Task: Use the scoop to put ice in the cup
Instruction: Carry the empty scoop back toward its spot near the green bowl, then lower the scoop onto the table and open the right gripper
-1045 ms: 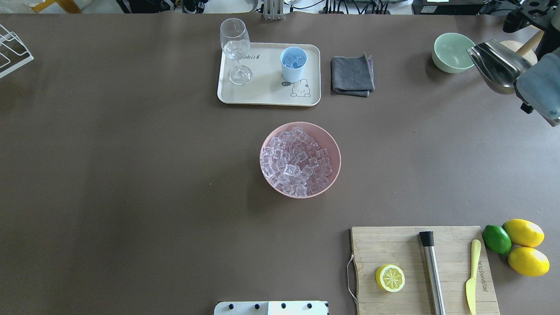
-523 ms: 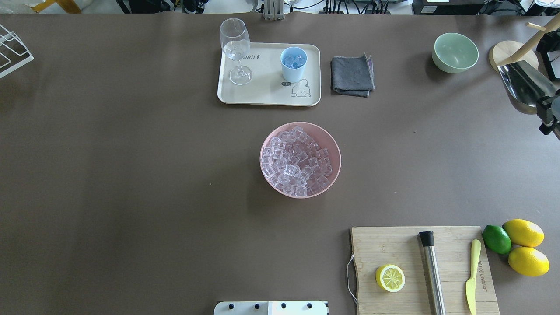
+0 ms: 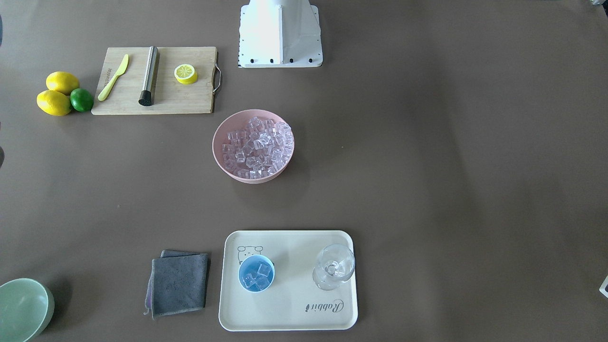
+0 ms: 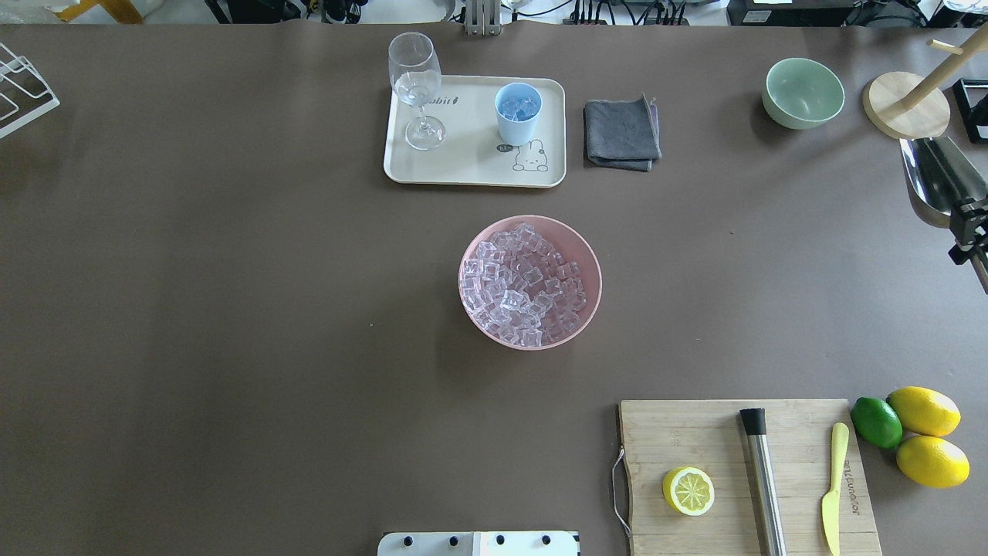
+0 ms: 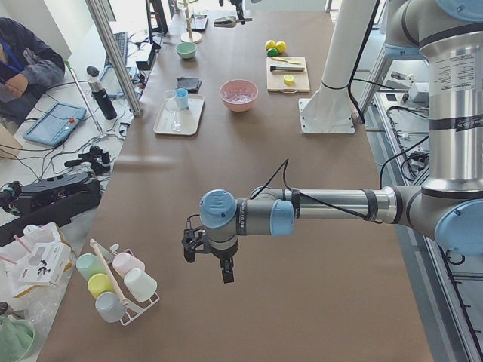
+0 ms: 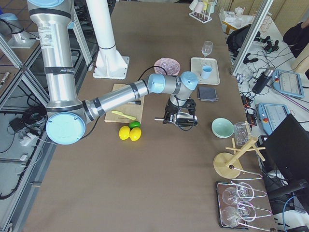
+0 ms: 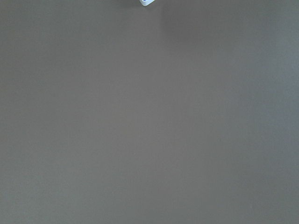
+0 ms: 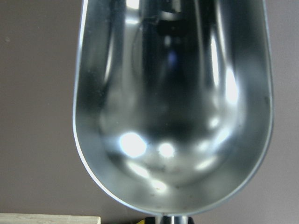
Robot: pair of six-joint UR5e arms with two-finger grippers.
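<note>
Overhead exterior: right end effector point(image 4: 969, 224) grips scoop point(image 4: 935, 174) handle; trough empty.

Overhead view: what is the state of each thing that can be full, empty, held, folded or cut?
scoop, empty, held by the right gripper
cup, upright on the tray, some ice inside
pink bowl, full of ice
green bowl, empty
glass, upright on the tray
cloth, folded
lemon half, cut face up
</note>
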